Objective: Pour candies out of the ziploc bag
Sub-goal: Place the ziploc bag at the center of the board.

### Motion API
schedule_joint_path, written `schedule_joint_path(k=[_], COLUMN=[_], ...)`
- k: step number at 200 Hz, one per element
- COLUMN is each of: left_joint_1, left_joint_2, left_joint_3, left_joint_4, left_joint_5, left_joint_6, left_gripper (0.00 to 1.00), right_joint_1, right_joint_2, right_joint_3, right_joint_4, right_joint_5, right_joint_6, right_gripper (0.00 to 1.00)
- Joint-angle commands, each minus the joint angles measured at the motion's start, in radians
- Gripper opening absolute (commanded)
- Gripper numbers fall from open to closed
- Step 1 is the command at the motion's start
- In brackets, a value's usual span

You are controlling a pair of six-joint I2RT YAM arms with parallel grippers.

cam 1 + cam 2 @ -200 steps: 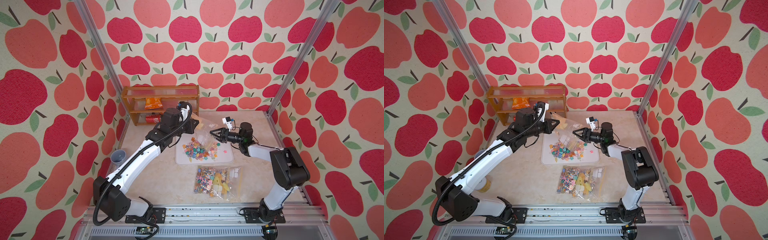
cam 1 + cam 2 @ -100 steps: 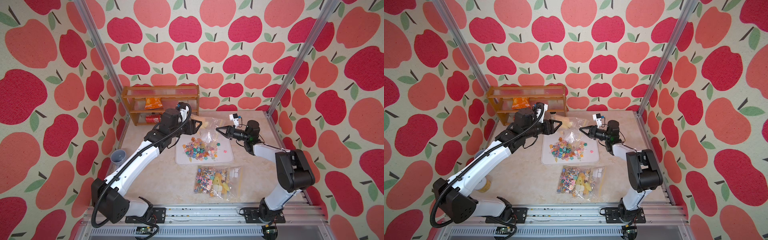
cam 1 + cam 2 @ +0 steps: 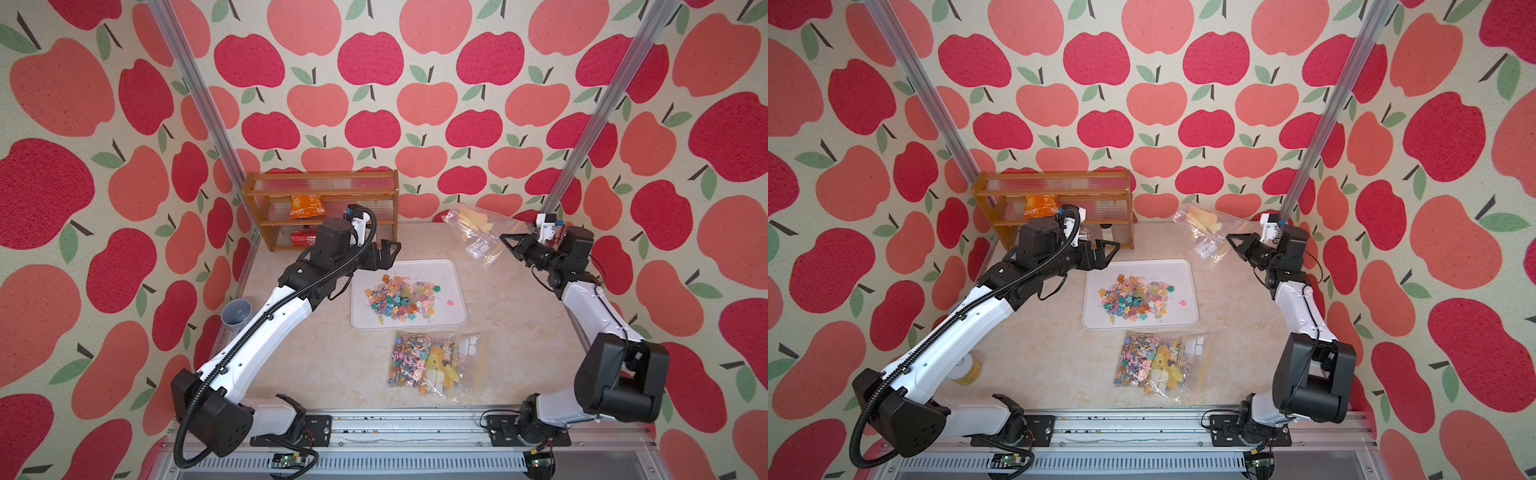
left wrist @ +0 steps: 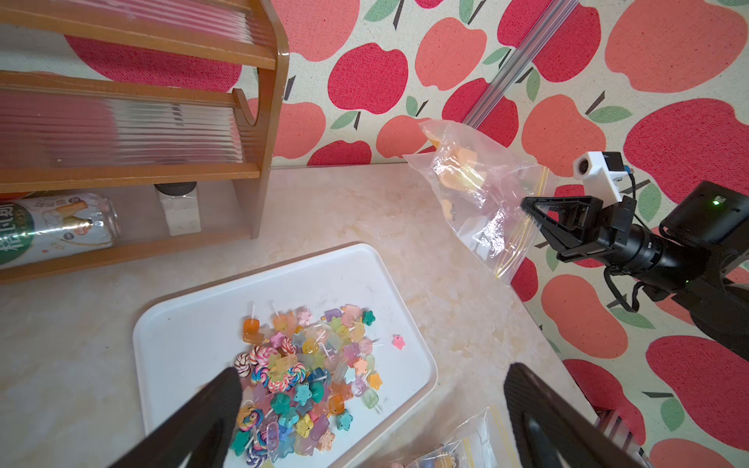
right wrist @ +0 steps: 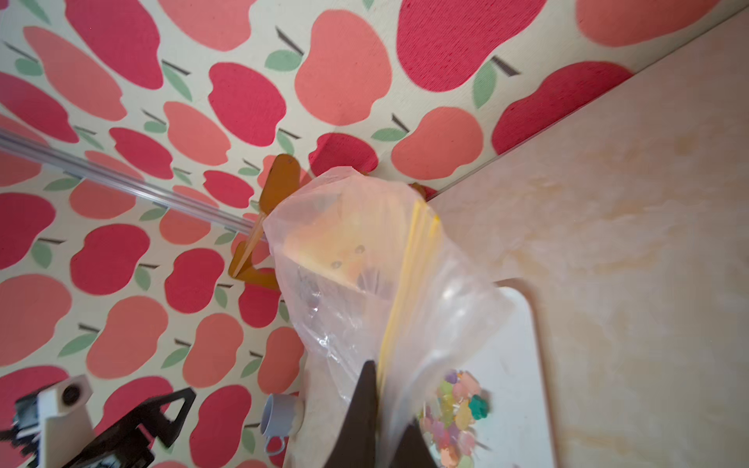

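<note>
A clear ziploc bag [image 3: 478, 232] [image 3: 1208, 235] hangs in the air at the back right, beyond the tray's far right corner. My right gripper [image 3: 505, 239] [image 5: 385, 389] is shut on its yellow-striped edge [image 5: 405, 291]. A few pale yellow and white pieces show inside the bag [image 4: 466, 182]. Many multicoloured candies [image 3: 401, 297] [image 3: 1136, 297] [image 4: 308, 372] lie heaped on the white tray [image 3: 451, 276]. My left gripper [image 3: 388, 249] [image 4: 373, 379] stands open and holds nothing, above the tray's far left corner.
A second ziploc bag [image 3: 432, 365] full of sweets lies flat in front of the tray. A wooden shelf [image 3: 320, 193] at the back left holds an orange packet [image 3: 305, 206] and a can [image 3: 303, 237]. A grey cup [image 3: 237, 313] stands by the left wall.
The left gripper opened and let go of the bag. The right gripper shut on the bag's edge and drew it up and back to the right, away from the tray.
</note>
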Motion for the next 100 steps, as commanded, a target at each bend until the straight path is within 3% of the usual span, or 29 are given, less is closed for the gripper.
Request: schedule_joint_path(k=[1, 20, 34, 46, 57, 76, 88, 100], left_joint_1=[0.006, 0.004, 0.002, -0.003, -0.006, -0.012, -0.022, -0.034], left_joint_2=[-0.014, -0.015, -0.022, -0.034, -0.044, -0.057, -0.063, -0.064], left_joint_3=[0.016, 0.014, 0.010, 0.002, -0.006, -0.021, -0.033, -0.045], left_joint_4=[-0.009, -0.013, -0.021, -0.026, -0.032, -0.043, -0.046, -0.051], left_joint_5=[-0.005, 0.001, 0.001, -0.001, -0.008, -0.023, -0.040, -0.063], left_joint_6=[0.014, 0.015, 0.015, 0.018, 0.025, 0.032, 0.039, 0.047], left_gripper=[0.99, 0.99, 0.99, 0.99, 0.99, 0.99, 0.99, 0.99], right_joint_1=[-0.022, -0.034, -0.044, -0.044, -0.044, -0.041, -0.033, -0.027], right_joint_2=[0.028, 0.066, 0.093, 0.098, 0.090, 0.055, 0.027, 0.013], right_joint_3=[0.022, -0.009, -0.029, -0.036, -0.038, -0.032, -0.021, 0.002], right_joint_4=[-0.269, -0.293, -0.301, -0.332, -0.360, -0.424, -0.475, -0.531], right_joint_5=[0.195, 0.308, 0.341, 0.398, 0.452, 0.541, 0.609, 0.661], right_joint_6=[-0.124, -0.113, -0.093, -0.095, -0.103, -0.122, -0.138, -0.160], right_gripper=[0.08, 0.21, 0.50, 0.65, 0.74, 0.81, 0.98, 0.99])
